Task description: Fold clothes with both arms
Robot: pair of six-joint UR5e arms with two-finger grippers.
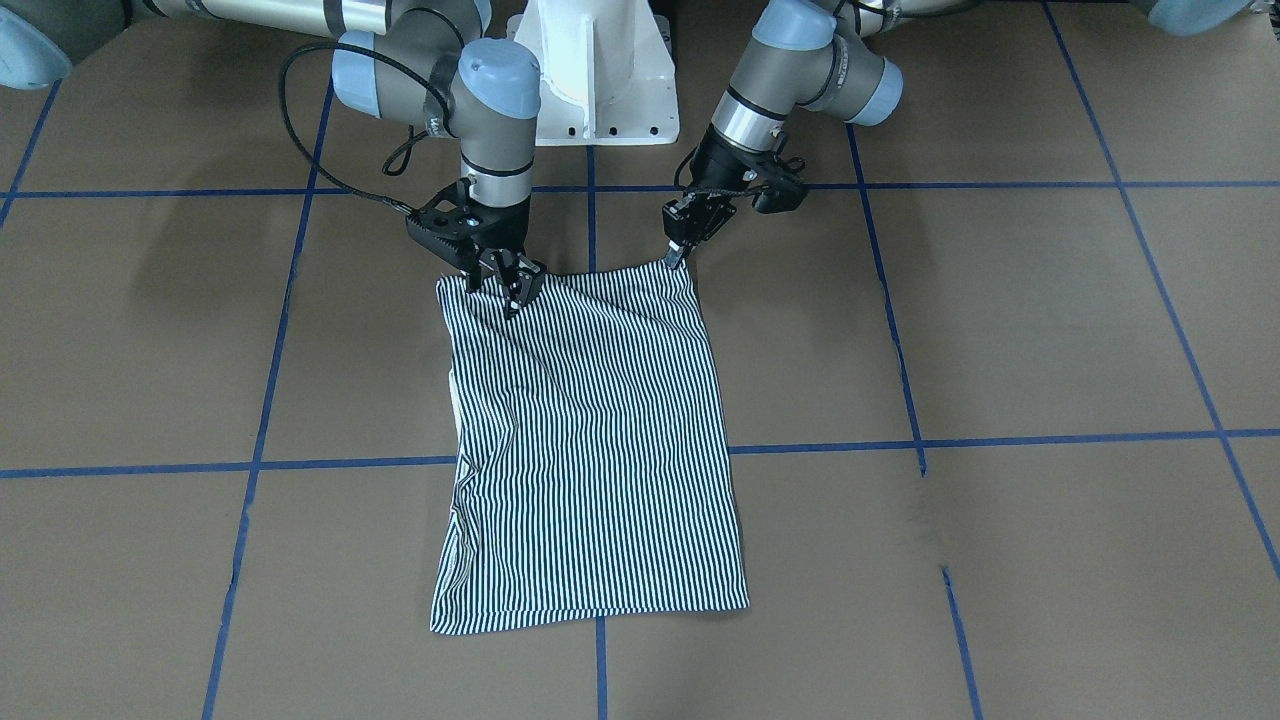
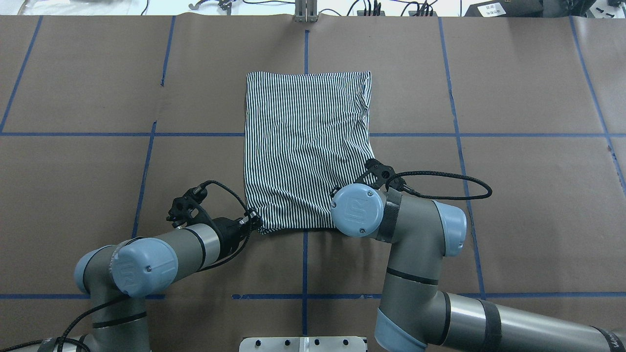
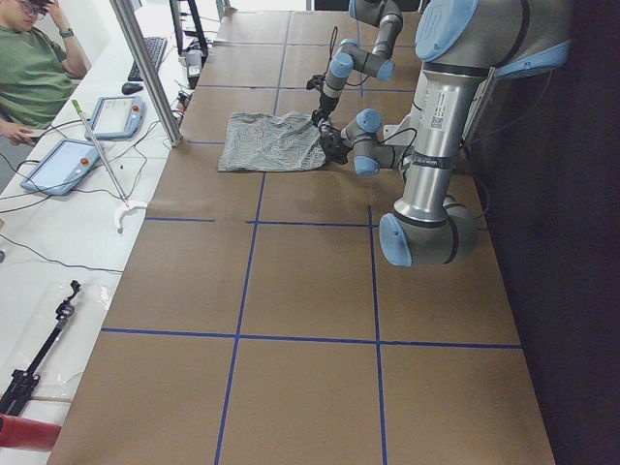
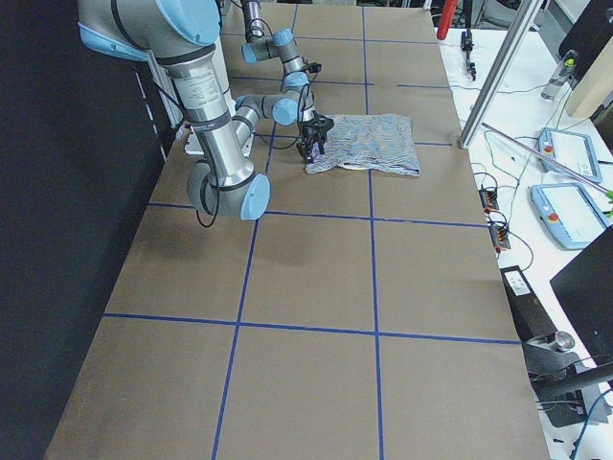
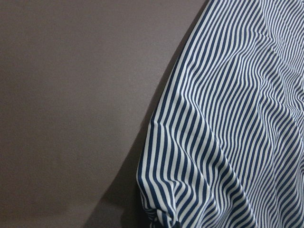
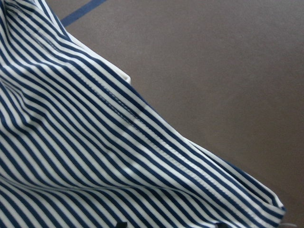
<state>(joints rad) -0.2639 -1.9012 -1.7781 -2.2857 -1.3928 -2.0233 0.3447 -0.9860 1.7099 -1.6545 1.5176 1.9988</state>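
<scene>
The clothes are one navy-and-white striped shirt [image 1: 590, 450], folded into a tall rectangle on the brown table; collar and placket are hidden. My left gripper [image 1: 677, 258] is shut on the corner of the shirt's robot-side edge, also seen from overhead [image 2: 253, 221]. My right gripper [image 1: 512, 285] is open over the other corner of that edge; from overhead its own wrist hides it. Both wrist views show only striped fabric [image 5: 228, 133] [image 6: 95, 142], slightly lifted and casting a shadow on the table.
The white pedestal base [image 1: 600, 80] stands just behind the shirt's held edge. Blue tape lines [image 1: 590, 455] grid the table. A metal post [image 3: 145, 68] and a side desk with tablets [image 3: 63, 160] and a seated person [image 3: 29, 68] lie past the far edge.
</scene>
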